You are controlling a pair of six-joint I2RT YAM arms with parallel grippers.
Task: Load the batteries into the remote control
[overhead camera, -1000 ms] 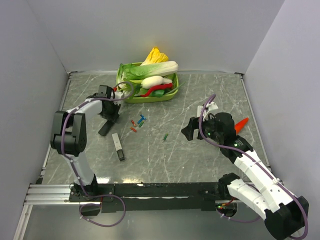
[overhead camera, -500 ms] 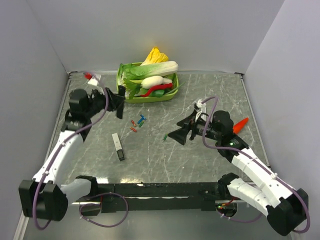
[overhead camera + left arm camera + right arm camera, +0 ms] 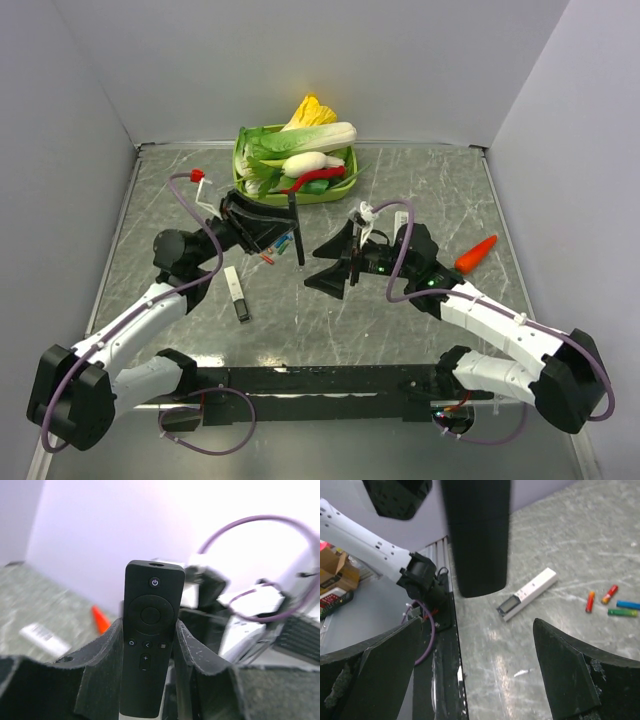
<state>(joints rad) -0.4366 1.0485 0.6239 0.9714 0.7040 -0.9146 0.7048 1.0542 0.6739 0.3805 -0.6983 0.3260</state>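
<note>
My left gripper is shut on a black remote and holds it upright above the table's middle. In the left wrist view the remote stands between the fingers, buttons facing the camera. My right gripper is open and empty, just right of the remote and facing it. In the right wrist view the remote's plain back hangs ahead of the wide-open gripper. Small batteries in orange, red, blue and green lie on the table. A few show under the left gripper.
A white remote lies on the table left of centre, also in the right wrist view. A green basket of vegetables with a long red chilli stands at the back. An orange carrot lies at the right.
My left arm has swung from the back left toward the middle, carrying the black remote upright. My right gripper has moved left toward it and stayed open.
</note>
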